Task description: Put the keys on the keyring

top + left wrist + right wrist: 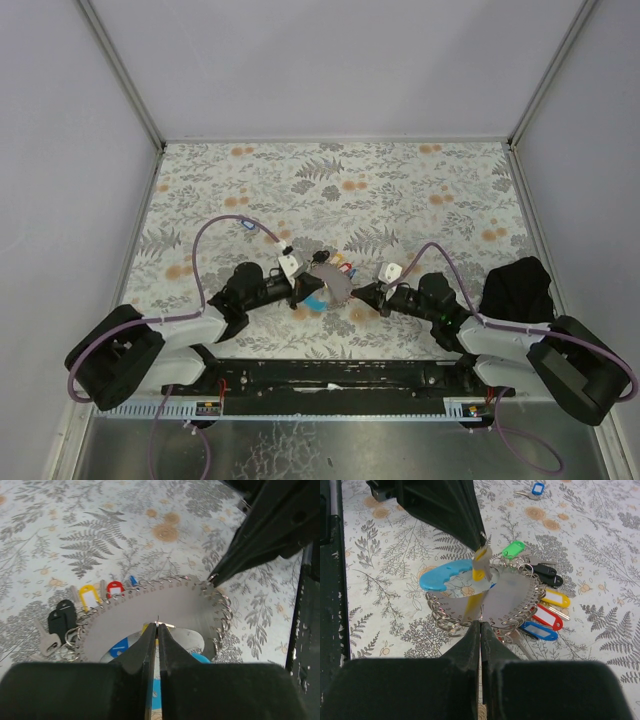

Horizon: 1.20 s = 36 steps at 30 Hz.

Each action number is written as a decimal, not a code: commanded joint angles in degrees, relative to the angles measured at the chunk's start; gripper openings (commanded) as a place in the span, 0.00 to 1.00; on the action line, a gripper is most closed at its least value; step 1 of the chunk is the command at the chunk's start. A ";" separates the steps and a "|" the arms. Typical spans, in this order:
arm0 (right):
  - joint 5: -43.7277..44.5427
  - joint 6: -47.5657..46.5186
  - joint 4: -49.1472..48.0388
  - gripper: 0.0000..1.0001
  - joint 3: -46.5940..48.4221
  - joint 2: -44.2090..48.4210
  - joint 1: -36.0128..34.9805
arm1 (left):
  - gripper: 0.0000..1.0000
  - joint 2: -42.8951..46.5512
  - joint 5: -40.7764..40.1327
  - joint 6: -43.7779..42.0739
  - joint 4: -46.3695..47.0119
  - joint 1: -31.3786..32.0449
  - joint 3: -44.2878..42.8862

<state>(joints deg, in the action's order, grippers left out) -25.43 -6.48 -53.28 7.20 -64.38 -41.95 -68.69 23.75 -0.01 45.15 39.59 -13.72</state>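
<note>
On the floral bench [400,190], the left end effector [157,626] is seen fully closed, with what appears to be a yellow-capped key [479,567] pinched at its tips above the bunch. The keyring [505,597] is found at mid-bench between the two arms, its light-blue strap [442,577] laid to one side of the grey tag. The keys [547,616], capped green, black, yellow, red and blue, are fanned along the tag's ringed rim. That rim is pinched by the closed right end effector [480,624]. A black cloth [517,290] is seen furthest right.
</note>
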 commanded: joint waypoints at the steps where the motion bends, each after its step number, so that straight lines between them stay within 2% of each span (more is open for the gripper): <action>1: -3.96 -3.22 -5.34 0.00 1.76 -0.50 0.24 | 0.00 -2.11 3.95 -6.71 10.47 2.13 2.36; 18: -16.90 -8.02 -7.17 0.00 4.49 -6.57 2.92 | 0.00 -7.49 11.04 -17.81 10.83 4.79 1.37; 26: -18.83 -7.69 -9.70 0.00 5.40 -10.62 4.33 | 0.00 -9.98 13.22 -20.01 7.54 5.46 -0.68; 36: -20.57 -8.90 -9.48 0.00 6.33 -13.20 4.33 | 0.00 -11.72 11.92 -21.67 7.37 5.58 -1.40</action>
<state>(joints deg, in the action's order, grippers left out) -43.09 -14.00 -56.97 10.90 -77.49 -37.80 -79.37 35.57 -19.64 51.29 44.64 -13.58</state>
